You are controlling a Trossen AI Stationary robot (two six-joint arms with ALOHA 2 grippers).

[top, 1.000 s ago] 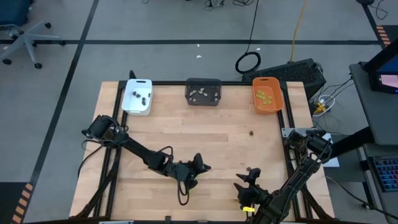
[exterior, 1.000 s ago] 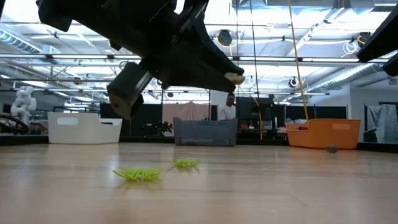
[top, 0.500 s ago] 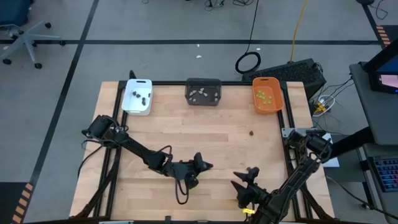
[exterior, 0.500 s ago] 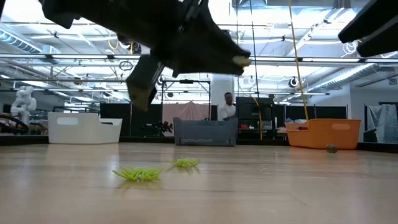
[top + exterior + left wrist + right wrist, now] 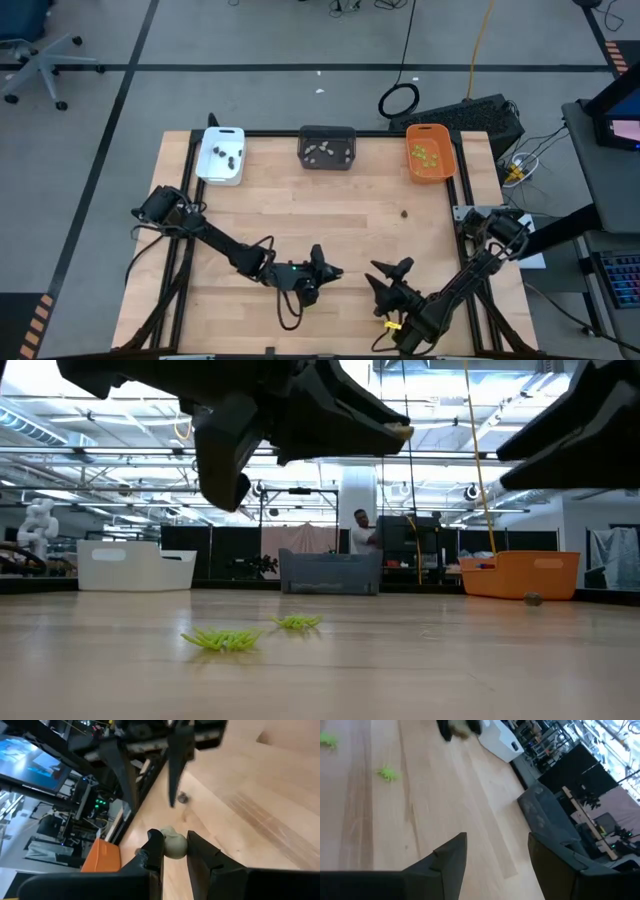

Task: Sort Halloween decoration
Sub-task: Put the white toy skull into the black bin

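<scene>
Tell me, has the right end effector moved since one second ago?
Yes. In the high view, the right end effector shifted leftward, away from the table's right edge.

Small lime green spiky plastic pieces (image 5: 228, 639), two on the table: shape too fine to resolve in the low view; not discernible from above.
Contents of the white rectangular tray (image 5: 221, 155), dark grey rectangular tray (image 5: 327, 147) and orange rectangular tray (image 5: 430, 153): specks only, form indeterminate.
Small dark piece (image 5: 404, 212) on bare wood: kind unclear.
Left end effector (image 5: 400, 432): arm cut by the low view's top edge.
Right end effector (image 5: 495, 850): arm cut by the low view's right edge.
</scene>
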